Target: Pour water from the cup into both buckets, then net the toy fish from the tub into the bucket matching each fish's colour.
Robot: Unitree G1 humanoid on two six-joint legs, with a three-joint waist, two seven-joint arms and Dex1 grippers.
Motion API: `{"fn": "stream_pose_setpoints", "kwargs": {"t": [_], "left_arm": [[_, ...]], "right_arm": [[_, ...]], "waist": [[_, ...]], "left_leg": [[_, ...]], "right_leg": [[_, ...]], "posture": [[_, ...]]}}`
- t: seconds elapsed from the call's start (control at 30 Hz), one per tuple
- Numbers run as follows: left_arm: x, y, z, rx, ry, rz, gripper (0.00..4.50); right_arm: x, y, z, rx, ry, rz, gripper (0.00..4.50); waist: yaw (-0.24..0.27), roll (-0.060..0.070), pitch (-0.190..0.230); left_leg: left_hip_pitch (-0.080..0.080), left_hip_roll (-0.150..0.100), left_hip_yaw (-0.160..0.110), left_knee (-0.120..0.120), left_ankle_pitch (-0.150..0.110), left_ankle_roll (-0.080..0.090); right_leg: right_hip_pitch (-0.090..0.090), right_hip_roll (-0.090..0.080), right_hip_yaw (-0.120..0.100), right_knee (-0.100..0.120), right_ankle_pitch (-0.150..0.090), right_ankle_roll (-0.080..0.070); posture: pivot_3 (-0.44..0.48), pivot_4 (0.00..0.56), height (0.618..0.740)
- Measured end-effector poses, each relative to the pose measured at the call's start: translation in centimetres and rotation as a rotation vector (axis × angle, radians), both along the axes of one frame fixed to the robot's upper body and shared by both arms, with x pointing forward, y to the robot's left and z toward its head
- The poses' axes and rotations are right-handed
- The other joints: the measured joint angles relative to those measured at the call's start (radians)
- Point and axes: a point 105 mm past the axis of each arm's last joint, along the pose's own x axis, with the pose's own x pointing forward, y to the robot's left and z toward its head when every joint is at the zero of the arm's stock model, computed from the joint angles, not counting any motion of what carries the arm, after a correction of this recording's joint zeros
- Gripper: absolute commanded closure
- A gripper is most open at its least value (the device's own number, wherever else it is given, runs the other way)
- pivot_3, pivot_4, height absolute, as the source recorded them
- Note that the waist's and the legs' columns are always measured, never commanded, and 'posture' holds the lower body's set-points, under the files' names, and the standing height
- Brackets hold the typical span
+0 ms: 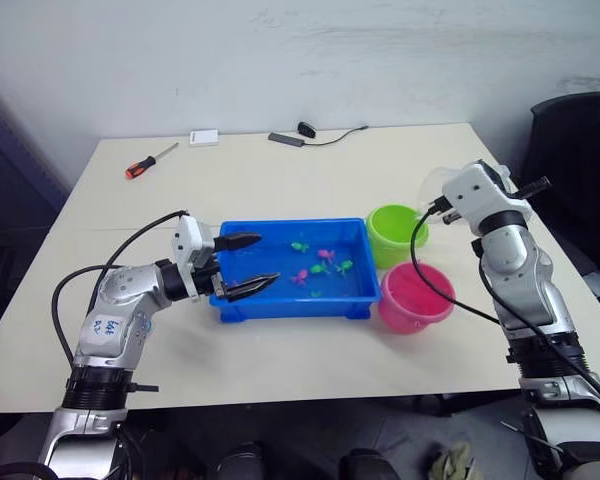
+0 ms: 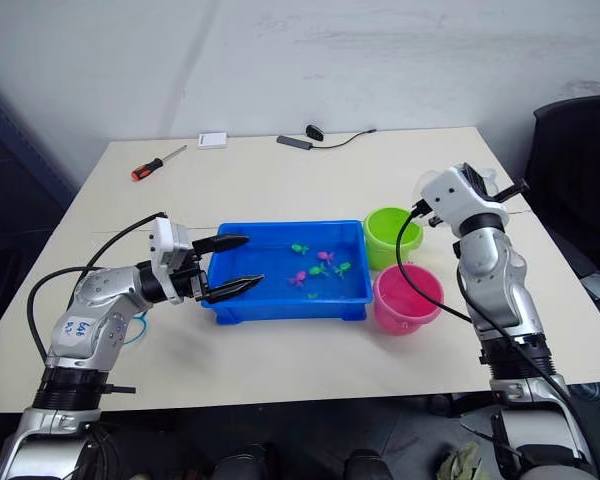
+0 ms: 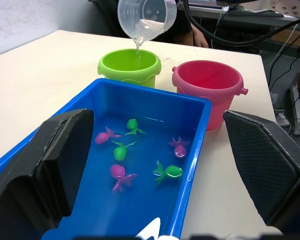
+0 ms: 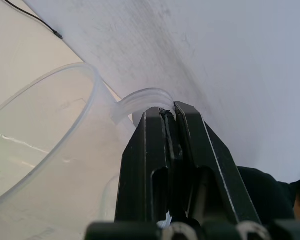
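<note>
With the right hand [image 4: 169, 116] clamped on the cup [image 3: 146, 19] handle, tilt should be held steady over the green bucket [image 3: 129, 66] w/o overshoot (left hand [image 1: 248, 265] open, idle at tub [image 1: 280, 303]).

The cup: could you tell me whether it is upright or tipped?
Tipped: the cup leans lip-down, a thin stream falling into the green bucket.

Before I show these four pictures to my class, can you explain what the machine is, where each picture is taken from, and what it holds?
It is a two-armed robot at a table. Two pictures look down from its head; the other two come from cameras on its wrists. The right gripper pinches the handle of a clear cup, tilted so water trickles into the green bucket. A pink bucket stands beside it. The left gripper hangs open at the end of the blue tub, where small toy fish lie in water.
</note>
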Motion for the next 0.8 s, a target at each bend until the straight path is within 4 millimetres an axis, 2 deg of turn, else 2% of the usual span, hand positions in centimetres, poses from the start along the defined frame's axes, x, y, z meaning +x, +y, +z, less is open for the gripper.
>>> {"fn": "stream_pose_setpoints", "kwargs": {"t": [0.53,0.8], "left_arm": [[-0.1,0.0,-0.1,0.000,0.003,-0.011,0.00],[-0.3,0.0,-0.2,0.000,0.005,-0.014,0.00]], "right_arm": [[-0.2,0.3,0.7,-0.088,-0.045,0.002,4.49],[-0.3,1.3,0.9,-0.154,-0.066,0.044,4.49]], "waist": [[0.000,-0.001,0.000],[0.000,-0.001,0.001]], "left_leg": [[0.001,0.001,0.000,0.000,0.000,-0.001],[0.002,0.002,0.000,0.000,-0.001,-0.001]], "right_leg": [[0.000,0.000,0.000,-0.001,0.000,0.000],[0.000,0.000,0.000,-0.001,0.000,0.000]], "posture": [[0.000,0.150,0.733],[0.000,0.150,0.733]]}}
